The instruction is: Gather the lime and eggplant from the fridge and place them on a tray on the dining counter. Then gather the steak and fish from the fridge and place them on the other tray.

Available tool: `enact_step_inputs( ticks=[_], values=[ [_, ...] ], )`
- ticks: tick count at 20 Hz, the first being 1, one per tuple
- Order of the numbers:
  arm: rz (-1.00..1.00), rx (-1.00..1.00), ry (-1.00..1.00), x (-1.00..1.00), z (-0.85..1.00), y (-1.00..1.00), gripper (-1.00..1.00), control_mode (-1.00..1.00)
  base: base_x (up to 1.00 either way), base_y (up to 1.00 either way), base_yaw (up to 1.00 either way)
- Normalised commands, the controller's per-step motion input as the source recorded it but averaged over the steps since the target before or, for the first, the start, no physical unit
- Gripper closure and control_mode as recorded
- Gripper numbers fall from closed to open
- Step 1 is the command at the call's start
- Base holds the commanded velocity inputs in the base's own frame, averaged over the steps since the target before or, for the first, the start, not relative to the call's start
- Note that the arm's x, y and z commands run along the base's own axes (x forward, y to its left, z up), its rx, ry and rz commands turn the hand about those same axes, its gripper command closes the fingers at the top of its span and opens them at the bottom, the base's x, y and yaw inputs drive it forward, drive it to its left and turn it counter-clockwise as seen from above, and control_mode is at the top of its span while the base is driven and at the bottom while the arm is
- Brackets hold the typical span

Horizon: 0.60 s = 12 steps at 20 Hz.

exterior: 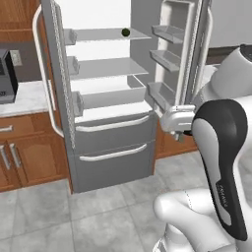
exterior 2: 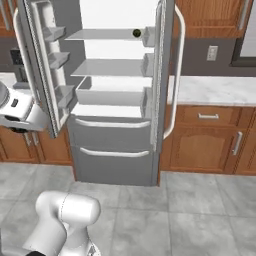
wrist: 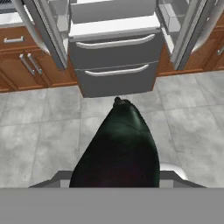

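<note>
My gripper is shut on the eggplant, a dark, glossy, rounded lump with a small stem tip that covers the fingertips in the hand view. The white hand hangs in front of the middle of the fridge, above the floor; the right base view has the hand at the left edge. Both fridge doors stand open. On an upper shelf lies a small dark green ball, the lime. The other shelves look bare. Both trays and the dining counter are out of view.
The open right door with its bins stands ahead of my hand on one side; the left door swings out on the other side. Wooden cabinets under a marble wall counter flank the fridge. A dark appliance sits on the left counter. Grey tile floor lies below.
</note>
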Motion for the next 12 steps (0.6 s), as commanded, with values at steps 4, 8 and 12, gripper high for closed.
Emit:
enact_step_inputs(
  ticks=[4,8,12],
  values=[
    [0.00,0.00,0.00,0.00,0.00,0.00,1.00,1.00,-0.89,0.35,-0.16],
    [0.00,0.00,0.00,0.00,0.00,0.00,1.00,1.00,-1.00,0.16,-0.13],
    [0.00,0.00,0.00,0.00,0.00,0.00,1.00,1.00,-1.00,0.00,-0.09]
  ],
)
